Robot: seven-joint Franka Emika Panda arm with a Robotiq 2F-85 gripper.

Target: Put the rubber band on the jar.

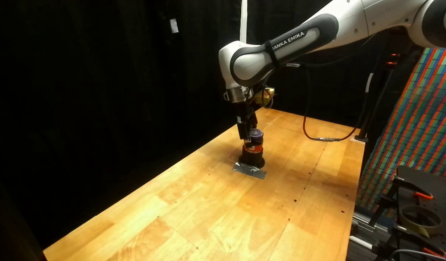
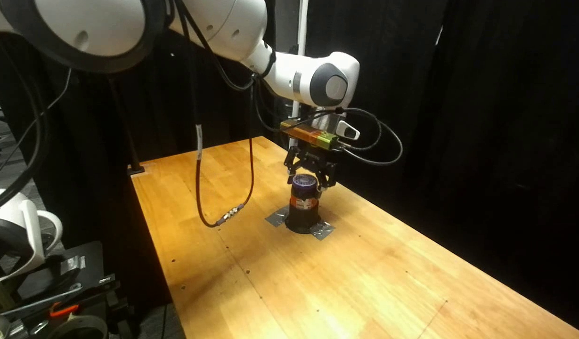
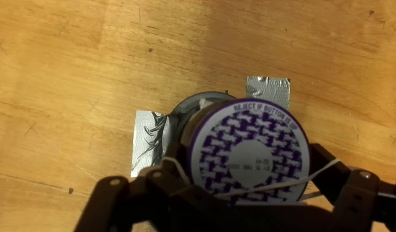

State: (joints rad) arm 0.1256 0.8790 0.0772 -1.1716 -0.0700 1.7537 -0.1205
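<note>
The jar [image 3: 249,145] stands upright, with a purple-and-white patterned lid and an orange-red label; it shows in both exterior views [image 1: 254,148] [image 2: 303,203]. Its lower part sits in a black round base [image 2: 302,222]. My gripper [image 3: 246,156] points down over the jar, fingers spread on either side of the lid; in the exterior views it is at lid height [image 1: 247,135] [image 2: 306,182]. A pale rubber band [image 3: 281,184] is stretched between the fingers, one strand crossing over the lid's near part. Whether the fingers touch the jar, I cannot tell. The band's rear part is mostly hidden.
Silver tape strips [image 1: 250,171] [image 3: 148,141] hold the base to the wooden table [image 2: 364,273]. A cable with a connector [image 2: 230,213] hangs in a loop over the table. A dark cart [image 1: 426,181] with tools and a tape roll [image 1: 420,219] stands beside the table.
</note>
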